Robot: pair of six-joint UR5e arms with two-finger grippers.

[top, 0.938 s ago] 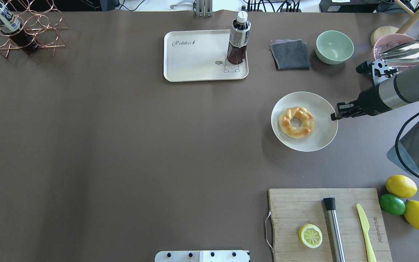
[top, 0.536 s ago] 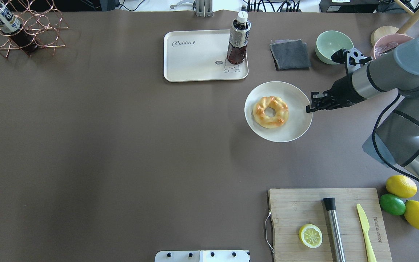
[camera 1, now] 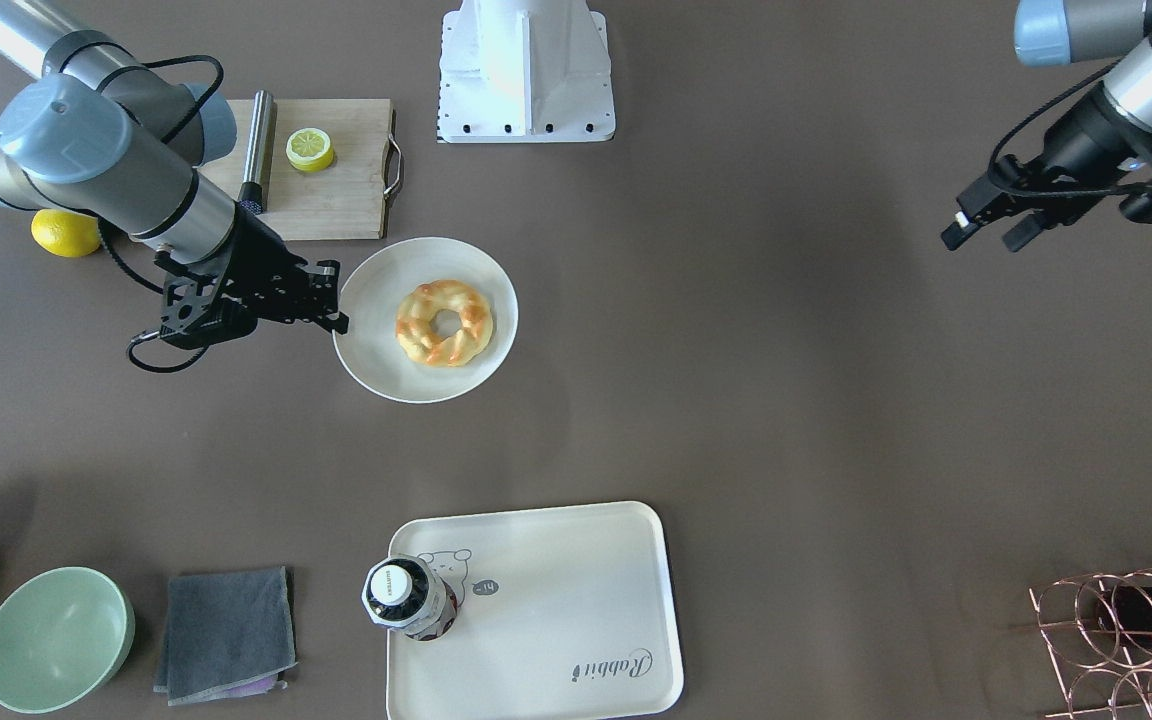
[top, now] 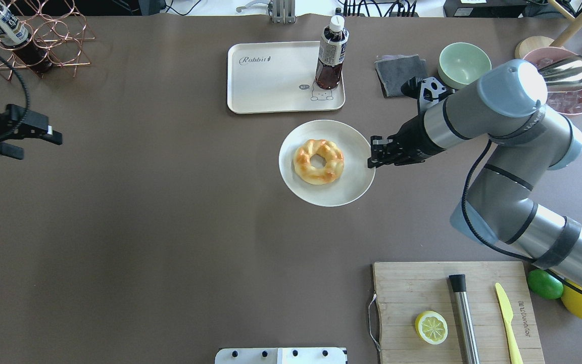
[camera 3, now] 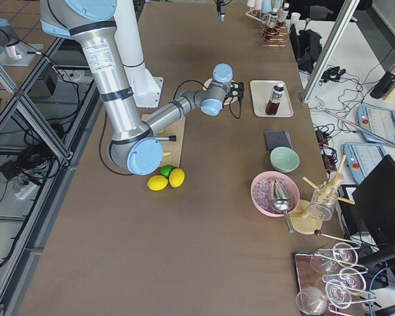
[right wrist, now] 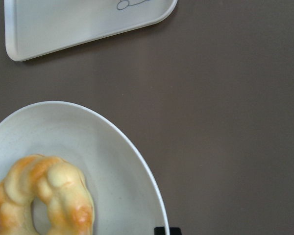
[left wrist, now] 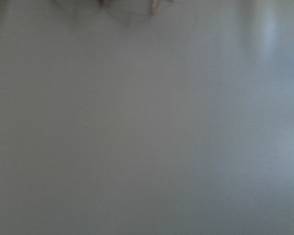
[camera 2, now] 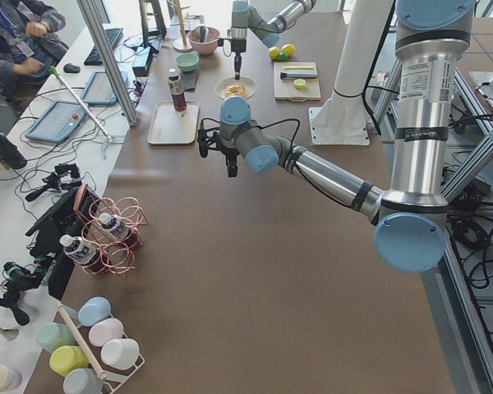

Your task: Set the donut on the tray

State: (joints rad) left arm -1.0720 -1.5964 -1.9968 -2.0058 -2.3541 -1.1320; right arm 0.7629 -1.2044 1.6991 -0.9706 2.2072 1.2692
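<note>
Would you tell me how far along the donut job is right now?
Done: the plate with the donut is near the tray. In hand: the right gripper clamps the plate's rim. Left: moving the donut onto the tray; the left gripper hangs open.

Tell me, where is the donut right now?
In the overhead view the donut lies on the round white plate just below the tray, with the right gripper at the plate's rim.
</note>
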